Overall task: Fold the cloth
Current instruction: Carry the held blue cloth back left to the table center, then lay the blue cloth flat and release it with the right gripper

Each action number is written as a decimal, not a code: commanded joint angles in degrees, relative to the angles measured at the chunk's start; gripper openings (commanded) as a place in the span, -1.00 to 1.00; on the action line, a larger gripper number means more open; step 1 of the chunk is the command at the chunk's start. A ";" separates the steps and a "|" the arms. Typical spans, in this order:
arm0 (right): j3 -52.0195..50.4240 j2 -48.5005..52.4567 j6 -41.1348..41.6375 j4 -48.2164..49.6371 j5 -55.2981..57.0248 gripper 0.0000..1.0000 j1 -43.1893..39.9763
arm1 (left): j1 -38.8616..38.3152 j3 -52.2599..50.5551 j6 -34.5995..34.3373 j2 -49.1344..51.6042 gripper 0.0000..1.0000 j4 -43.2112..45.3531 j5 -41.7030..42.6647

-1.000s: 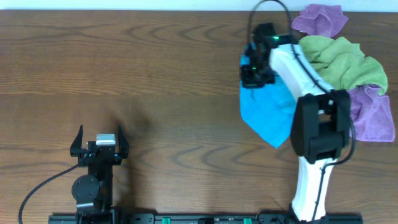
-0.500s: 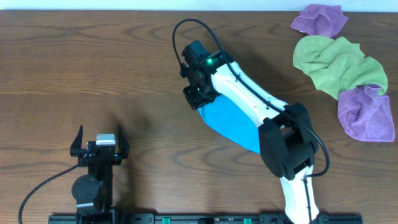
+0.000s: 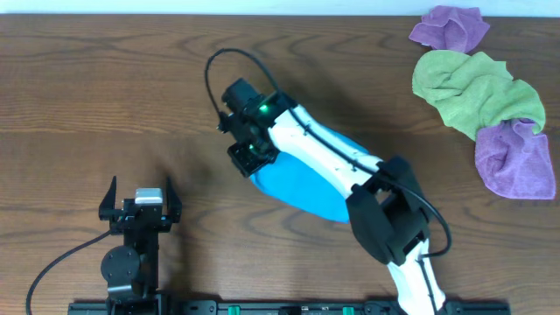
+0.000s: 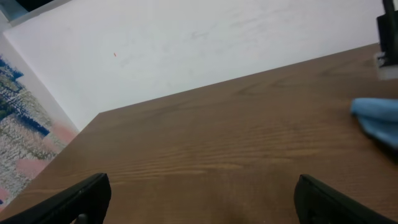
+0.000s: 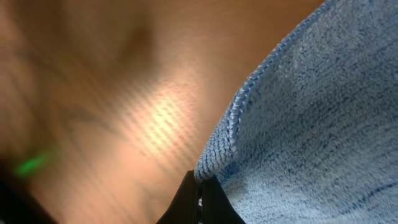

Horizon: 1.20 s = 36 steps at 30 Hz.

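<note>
Overhead: bright, even light, soft shadows on my table (image 3: 87,87). My right wrist: tabletop blurred, pale glare patch, green glow lower left; cloth (image 5: 323,124) weave sharp. Left wrist: clear.

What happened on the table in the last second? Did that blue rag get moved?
Yes. The right gripper, pinching the blue cloth by an edge, dragged it left, from beside the green cloth toward the middle of the table. The left gripper stayed parked and open; the green cloth and purple cloths did not move.
</note>
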 commanded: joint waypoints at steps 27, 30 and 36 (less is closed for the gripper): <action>-3.63 -2.32 -17.62 -10.75 33.05 -0.05 -11.76 | 0.17 -0.52 0.79 -0.02 0.90 -3.41 -0.26; -3.93 -3.48 -14.47 -14.25 32.15 0.08 -11.69 | 0.17 -0.52 0.79 -0.02 0.90 -3.41 -0.26; -7.96 -12.09 -14.23 -14.82 29.99 0.13 -11.78 | 0.17 -0.52 0.79 -0.02 0.90 -3.41 -0.26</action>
